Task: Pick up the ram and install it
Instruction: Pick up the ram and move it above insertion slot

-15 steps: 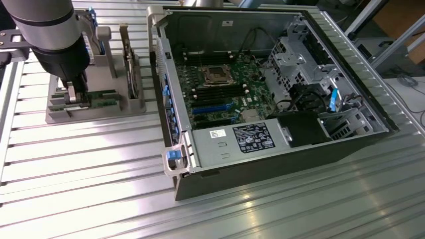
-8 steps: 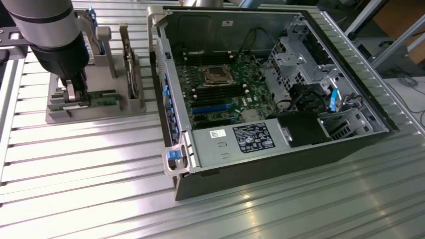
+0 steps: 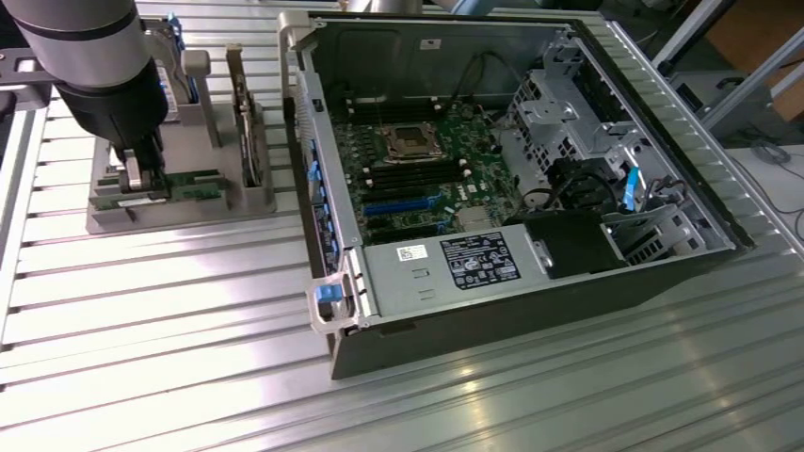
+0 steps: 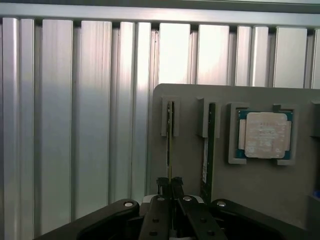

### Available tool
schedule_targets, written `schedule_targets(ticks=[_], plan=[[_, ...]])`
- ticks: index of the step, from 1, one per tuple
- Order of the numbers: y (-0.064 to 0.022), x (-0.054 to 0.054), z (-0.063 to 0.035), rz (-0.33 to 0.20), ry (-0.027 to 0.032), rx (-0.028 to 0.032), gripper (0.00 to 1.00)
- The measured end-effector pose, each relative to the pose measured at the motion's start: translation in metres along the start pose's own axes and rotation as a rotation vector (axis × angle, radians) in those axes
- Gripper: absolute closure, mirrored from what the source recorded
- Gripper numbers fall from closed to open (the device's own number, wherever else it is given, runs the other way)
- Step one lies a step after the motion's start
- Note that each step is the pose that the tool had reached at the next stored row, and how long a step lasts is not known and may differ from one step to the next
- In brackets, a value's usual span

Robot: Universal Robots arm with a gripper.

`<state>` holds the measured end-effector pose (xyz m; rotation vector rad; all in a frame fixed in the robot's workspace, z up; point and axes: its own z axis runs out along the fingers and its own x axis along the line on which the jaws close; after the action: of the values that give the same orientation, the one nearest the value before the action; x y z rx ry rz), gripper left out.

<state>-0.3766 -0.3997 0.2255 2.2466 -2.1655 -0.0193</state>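
The ram [image 4: 169, 145] is a thin green stick seen edge-on, standing in a slot of the grey holder [image 4: 250, 185]. My gripper [image 4: 170, 182] is shut on its near end, one black finger [image 4: 159, 186] pressed to each side. A second ram stick [image 4: 210, 145] stands in the neighbouring slot. In the exterior view my gripper [image 3: 141, 184] reaches down into the holder [image 3: 176, 215] at the exterior view's left, with a green board [image 3: 191, 185] beside it. The black memory slots [image 3: 402, 174] lie on the motherboard inside the open computer case [image 3: 703, 226].
A square silver processor [image 4: 265, 134] rests in a pocket of the holder beside the sticks. The case holds a processor socket [image 3: 409, 141], a power supply [image 3: 440, 264] and a drive cage [image 3: 566, 104]. An upright card [image 3: 248, 141] stands in the holder near the case. Ribbed aluminium table [image 3: 188, 358] surrounds everything.
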Motion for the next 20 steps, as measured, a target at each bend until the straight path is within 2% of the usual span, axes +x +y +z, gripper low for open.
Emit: schedule_targets(ticks=[20], plan=[[0.0002, 0.0000, -0.0070, 0.000, 0.0006, -0.0001, 0.88]])
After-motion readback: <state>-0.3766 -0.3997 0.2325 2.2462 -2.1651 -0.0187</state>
